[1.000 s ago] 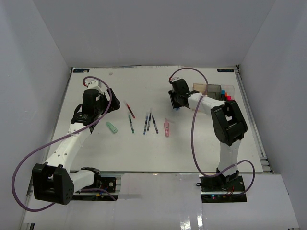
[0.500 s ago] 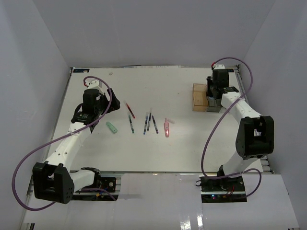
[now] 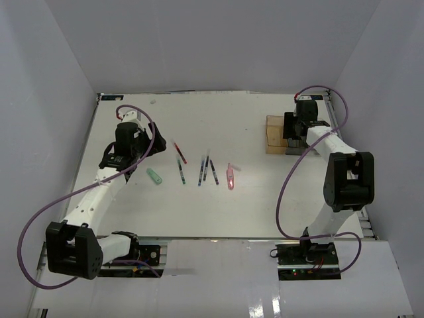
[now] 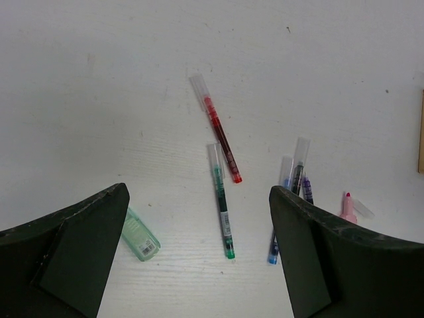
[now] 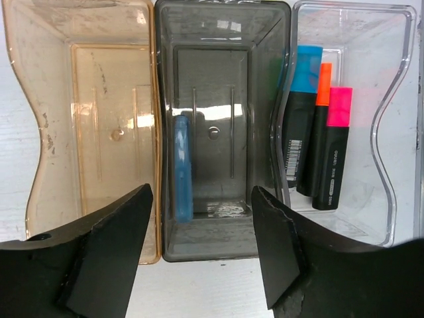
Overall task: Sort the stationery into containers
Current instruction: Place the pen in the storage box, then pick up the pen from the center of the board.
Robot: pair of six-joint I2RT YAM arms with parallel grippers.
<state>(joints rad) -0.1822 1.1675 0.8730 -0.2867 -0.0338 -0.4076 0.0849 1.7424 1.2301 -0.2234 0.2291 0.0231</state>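
Sorting looks midway; right gripper (image 5: pixel 202 199) gapes empty over grey bin (image 5: pixel 218 79) holding blue marker (image 5: pixel 182 169); left gripper (image 4: pixel 199 192), likewise wide and empty, probably next lowers onto pale green marker (image 4: pixel 222 209).

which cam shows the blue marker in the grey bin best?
Right wrist: it looks straight down into the grey bin, where the blue marker lies along the wall next to the amber bin. In top external the right gripper covers that bin. Left wrist does not show it.

- I see an amber bin (image 5: pixel 99 99), a smoky grey bin (image 5: pixel 218 86), a clear bin (image 5: pixel 387 79).
- Pale blue marker (image 5: pixel 182 165).
- Black highlighters (image 5: pixel 317 159): blue, orange, pink caps.
- My right fingers (image 5: pixel 106 258): black.
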